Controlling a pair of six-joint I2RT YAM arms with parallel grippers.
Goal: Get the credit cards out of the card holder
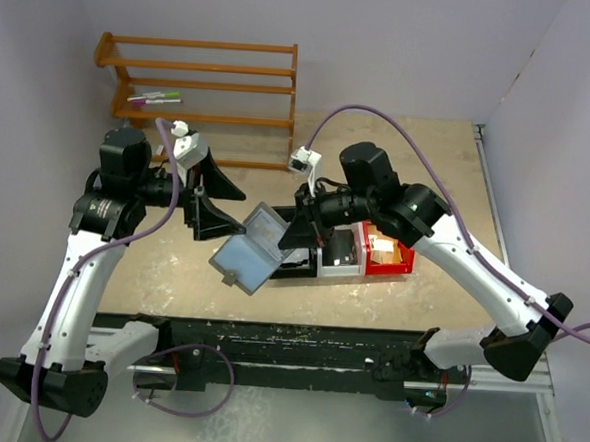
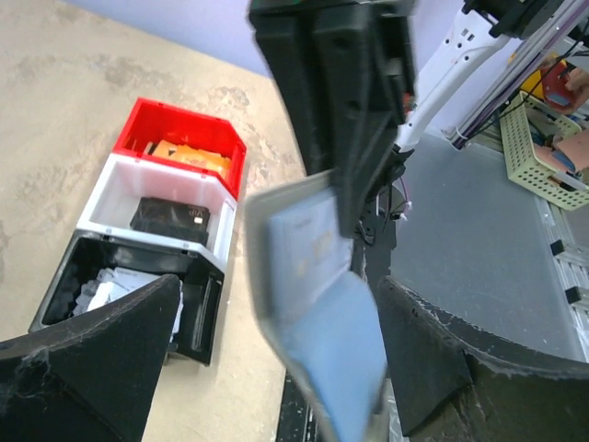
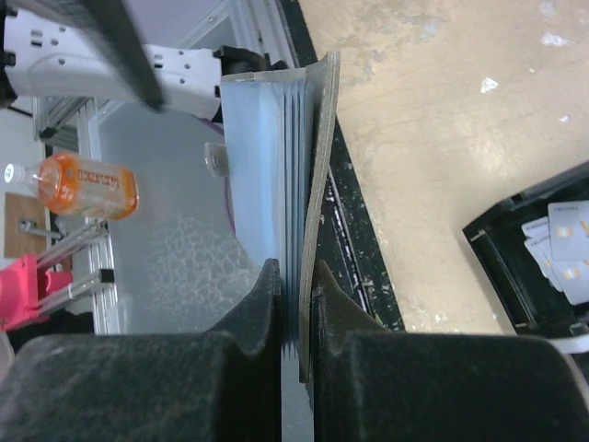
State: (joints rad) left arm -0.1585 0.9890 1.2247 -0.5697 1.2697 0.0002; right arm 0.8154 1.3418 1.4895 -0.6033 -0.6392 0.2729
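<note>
The blue-grey card holder (image 1: 245, 256) hangs open above the table's front edge, pinched at its upper edge by my right gripper (image 1: 297, 227), which is shut on it (image 3: 296, 295). The right wrist view shows the holder (image 3: 299, 166) edge-on between the pads. My left gripper (image 1: 216, 202) is open just left of the holder. In the left wrist view the holder (image 2: 322, 313) hangs between its spread fingers (image 2: 92, 359), touching neither. A tan-gold card (image 2: 189, 155) lies in the red bin (image 2: 138, 115), a black card (image 2: 170, 216) in the white bin (image 2: 101, 198), and pale cards (image 2: 110, 287) in the black bin (image 2: 55, 295).
The three bins stand in a row right of centre: black (image 1: 297, 264), white (image 1: 340, 254), red (image 1: 387, 253). A wooden rack (image 1: 203, 85) holding markers (image 1: 154, 98) stands at the back left. A black rail (image 1: 288, 343) runs along the near edge.
</note>
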